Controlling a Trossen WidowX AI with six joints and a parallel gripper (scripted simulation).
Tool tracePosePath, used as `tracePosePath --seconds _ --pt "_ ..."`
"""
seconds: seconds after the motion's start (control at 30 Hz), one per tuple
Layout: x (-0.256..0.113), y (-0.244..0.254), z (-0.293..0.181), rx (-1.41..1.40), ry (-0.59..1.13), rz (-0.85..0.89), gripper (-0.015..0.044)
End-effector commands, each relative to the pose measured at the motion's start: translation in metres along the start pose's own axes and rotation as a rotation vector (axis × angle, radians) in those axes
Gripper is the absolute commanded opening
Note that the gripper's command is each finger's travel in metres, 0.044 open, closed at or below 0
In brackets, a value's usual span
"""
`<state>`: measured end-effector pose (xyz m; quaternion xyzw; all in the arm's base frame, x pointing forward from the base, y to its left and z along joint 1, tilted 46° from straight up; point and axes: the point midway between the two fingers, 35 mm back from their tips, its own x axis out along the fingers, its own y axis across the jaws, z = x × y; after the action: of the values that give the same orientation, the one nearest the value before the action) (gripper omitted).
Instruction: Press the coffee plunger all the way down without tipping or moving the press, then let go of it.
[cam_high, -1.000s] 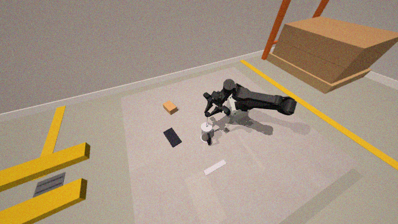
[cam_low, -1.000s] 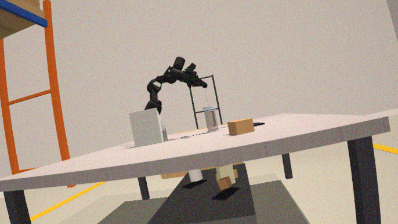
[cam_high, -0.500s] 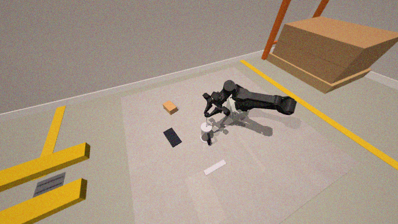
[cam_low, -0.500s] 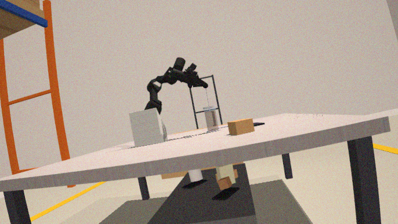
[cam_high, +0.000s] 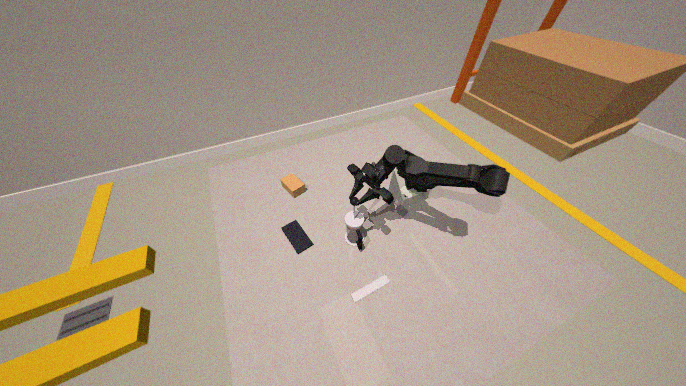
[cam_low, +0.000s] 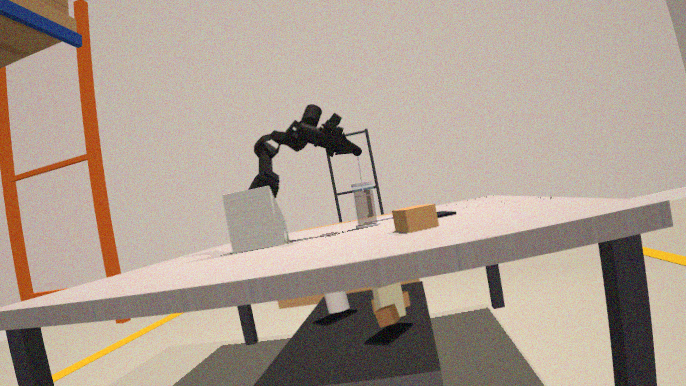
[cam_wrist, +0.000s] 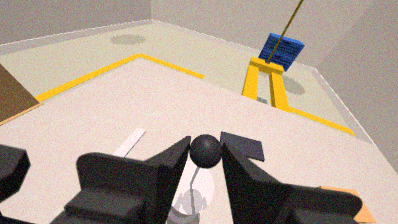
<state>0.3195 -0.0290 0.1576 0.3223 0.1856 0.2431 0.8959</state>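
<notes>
The coffee press (cam_high: 354, 229) (cam_low: 365, 206) stands upright on the table (cam_high: 280, 310) (cam_low: 500, 212), a clear cylinder with a pale lid and a dark handle. Its thin rod stands well up out of the lid and ends in a round black plunger knob (cam_high: 354, 201) (cam_low: 357, 151) (cam_wrist: 205, 151). My gripper (cam_high: 355, 200) (cam_low: 356, 151) (cam_wrist: 206, 143) is shut on the knob, one fingertip on each side of it in the wrist view. In the wrist view the press's lower part is partly hidden behind the fingers.
An orange-tan block (cam_high: 293, 185) (cam_low: 415, 218) and a flat dark slab (cam_high: 297, 236) (cam_wrist: 243, 145) lie to the left of the press in the top view. A white bar (cam_high: 370, 288) (cam_wrist: 131, 142) lies in front. A grey-white box (cam_low: 254, 220) stands near the arm's base in the exterior view.
</notes>
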Motion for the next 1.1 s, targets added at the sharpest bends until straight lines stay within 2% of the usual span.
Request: tracePosePath --seconds 0.0,1.07 --pt "0.007 -0.003 -0.019 0.033 0.032 0.001 0.0125" --pt "0.04 -0.001 -0.061 0.036 0.022 0.007 0.0125"
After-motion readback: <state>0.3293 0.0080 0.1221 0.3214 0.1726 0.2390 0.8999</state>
